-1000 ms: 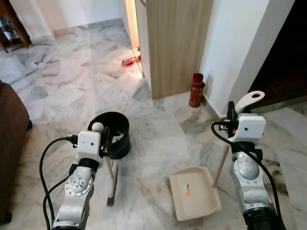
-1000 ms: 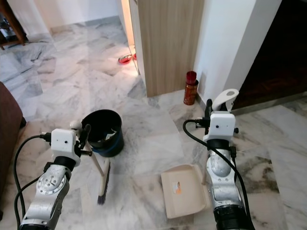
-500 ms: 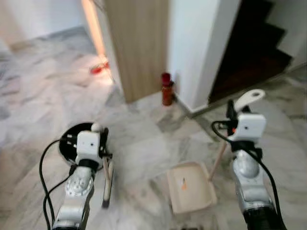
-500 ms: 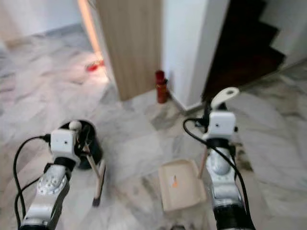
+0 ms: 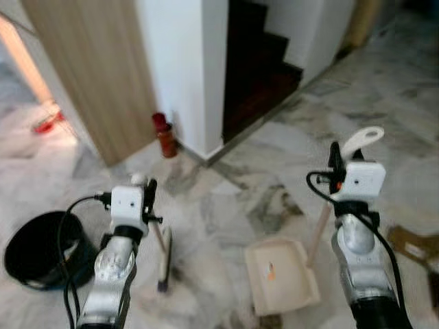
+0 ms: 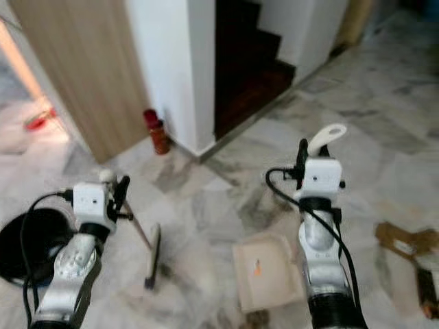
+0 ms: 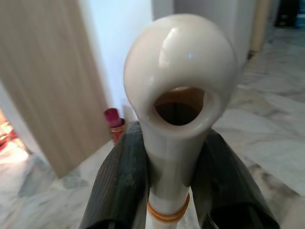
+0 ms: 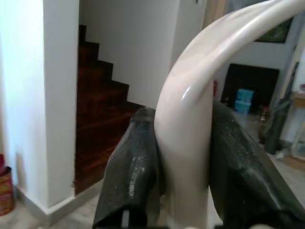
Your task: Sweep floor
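Left eye view swung rightward, left gripper (image 5: 147, 194) clamping broom (image 5: 163, 253), right gripper (image 5: 334, 159) clamping dustpan (image 5: 281, 275), bucket (image 5: 38, 250) now far left.

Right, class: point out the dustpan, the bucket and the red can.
dustpan (image 5: 281, 277), left eye view, middle of its tray.
bucket (image 5: 34, 250), left eye view, its dark inside.
red can (image 5: 164, 137), left eye view, its body.

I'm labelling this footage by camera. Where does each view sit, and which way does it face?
Eye views: on the head, looking down at both arms, dustpan and broom.
Left wrist view: along the left pincer, clamped on the broom handle.
Right wrist view: along the right pincer, gripping the dustpan handle.
Shared: the red can.
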Available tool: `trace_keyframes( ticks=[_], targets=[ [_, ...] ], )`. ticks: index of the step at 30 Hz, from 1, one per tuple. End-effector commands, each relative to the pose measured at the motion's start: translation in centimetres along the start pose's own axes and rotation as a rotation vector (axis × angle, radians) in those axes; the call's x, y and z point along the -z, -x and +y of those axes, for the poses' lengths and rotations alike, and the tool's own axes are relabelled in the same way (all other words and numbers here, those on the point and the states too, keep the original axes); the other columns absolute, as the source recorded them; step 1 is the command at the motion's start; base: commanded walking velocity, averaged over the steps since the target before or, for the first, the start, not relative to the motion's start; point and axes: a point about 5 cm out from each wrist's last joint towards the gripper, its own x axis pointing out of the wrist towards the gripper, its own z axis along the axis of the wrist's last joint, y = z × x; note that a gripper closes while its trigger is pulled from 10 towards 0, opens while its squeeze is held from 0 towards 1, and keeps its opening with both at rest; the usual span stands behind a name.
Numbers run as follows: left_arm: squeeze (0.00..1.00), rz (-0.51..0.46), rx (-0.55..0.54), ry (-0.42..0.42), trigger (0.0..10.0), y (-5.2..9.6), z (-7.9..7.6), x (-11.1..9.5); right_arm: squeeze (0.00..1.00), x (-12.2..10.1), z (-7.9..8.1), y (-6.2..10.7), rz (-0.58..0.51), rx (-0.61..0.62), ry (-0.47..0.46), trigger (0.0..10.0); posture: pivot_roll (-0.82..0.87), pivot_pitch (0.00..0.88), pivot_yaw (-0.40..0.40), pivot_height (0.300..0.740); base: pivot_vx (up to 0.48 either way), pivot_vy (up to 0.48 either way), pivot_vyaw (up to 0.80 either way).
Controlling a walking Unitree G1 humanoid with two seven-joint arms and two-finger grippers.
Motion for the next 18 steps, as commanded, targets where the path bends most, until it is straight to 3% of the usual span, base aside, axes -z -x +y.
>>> trace_keyframes(
  ticks=[1, 18],
  targets=[
    [0.0, -0.044, -0.01, -0.02, 10.0, -0.26, 0.39, -0.84, 0.0, -0.99, -0.14, -0.47, -0.045, 0.009, -0.014, 10.0, -0.02, 0.077, 0.062, 0.74, 0.0, 0.0, -0.8],
    [0.0, -0.048, -0.002, -0.012, 10.0, -0.45, 0.59, -0.93, 0.0, -0.98, -0.05, -0.36, -0.041, 0.009, -0.016, 10.0, -0.02, 0.076, 0.063, 0.74, 0.0, 0.0, -0.8]
  ],
)
